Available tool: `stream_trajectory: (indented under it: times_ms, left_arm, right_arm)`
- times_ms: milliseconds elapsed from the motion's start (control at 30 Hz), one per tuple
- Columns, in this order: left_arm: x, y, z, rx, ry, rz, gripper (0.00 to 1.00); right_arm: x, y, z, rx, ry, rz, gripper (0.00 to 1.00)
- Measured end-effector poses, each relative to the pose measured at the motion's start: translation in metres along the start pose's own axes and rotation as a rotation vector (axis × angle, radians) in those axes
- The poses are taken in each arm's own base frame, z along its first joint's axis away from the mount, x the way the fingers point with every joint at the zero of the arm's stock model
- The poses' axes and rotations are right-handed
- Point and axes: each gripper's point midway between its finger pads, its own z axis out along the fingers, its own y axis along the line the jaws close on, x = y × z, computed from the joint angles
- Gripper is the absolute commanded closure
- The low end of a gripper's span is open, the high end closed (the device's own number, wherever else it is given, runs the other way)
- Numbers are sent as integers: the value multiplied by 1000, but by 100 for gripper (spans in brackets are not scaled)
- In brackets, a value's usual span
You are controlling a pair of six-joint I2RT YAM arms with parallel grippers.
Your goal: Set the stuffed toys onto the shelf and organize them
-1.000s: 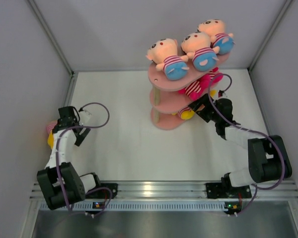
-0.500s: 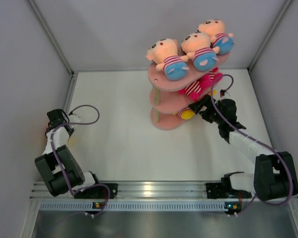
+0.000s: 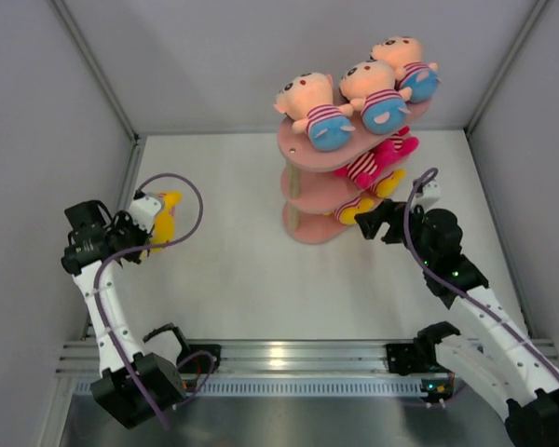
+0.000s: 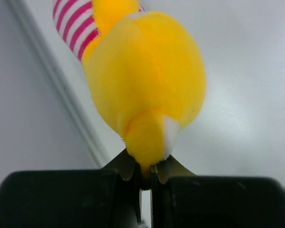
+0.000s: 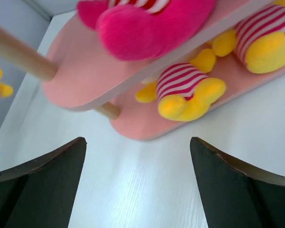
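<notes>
The pink three-tier shelf [image 3: 305,233] stands at the back, right of centre. Three peach-faced stuffed toys [image 3: 309,101] lie on its top board, magenta ones [image 3: 374,162] on the middle board and yellow striped ones [image 3: 352,210] on the bottom board. My left gripper [image 3: 142,223] is near the left wall, shut on the tip of a yellow toy's head. In the left wrist view that yellow toy [image 4: 145,80] hangs ahead of the pinching left gripper [image 4: 142,168]. My right gripper [image 3: 368,220] is open, just off the bottom board; in its wrist view the right gripper [image 5: 137,141] faces the shelf [image 5: 71,83] and a yellow toy [image 5: 187,92].
Grey walls close in the white table on the left [image 3: 37,186], back and right. A metal rail [image 3: 289,358] runs along the near edge by the arm bases. Purple cables [image 3: 191,209] loop off both arms.
My left gripper shut on the yellow toy by the left wall and carried it up and a little right. My right arm drew back slightly from the shelf, still open.
</notes>
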Motion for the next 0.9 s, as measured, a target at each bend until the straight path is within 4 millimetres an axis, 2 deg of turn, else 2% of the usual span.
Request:
stream_trajectory:
  times_ms: [133, 267, 367, 500, 633, 733, 800, 900]
  left_arm:
    - [-41, -49, -33, 224, -174, 24, 100]
    - [-70, -85, -55, 368, -301, 40, 100]
    - [-87, -114, -70, 471, -376, 82, 100]
    - [-103, -155, -94, 610, -468, 151, 100]
    - [-115, -177, -118, 693, -541, 191, 100]
    - [-119, -183, -129, 713, -572, 199, 100]
    - [-120, -185, -132, 720, -577, 195, 100]
    - [-120, -185, -132, 725, -574, 192, 100]
  right_arm:
    - [13, 40, -20, -141, 40, -146, 11]
    - [33, 86, -36, -350, 103, -265, 11]
    - [54, 106, -43, -457, 161, -334, 12]
    - [79, 128, -40, -549, 235, -390, 11]
    - [103, 153, -31, -640, 274, -418, 2]
    - [112, 174, -26, -714, 276, -429, 1]
    - [106, 190, -21, -755, 250, -430, 1]
    - [85, 217, -11, -805, 174, -428, 1]
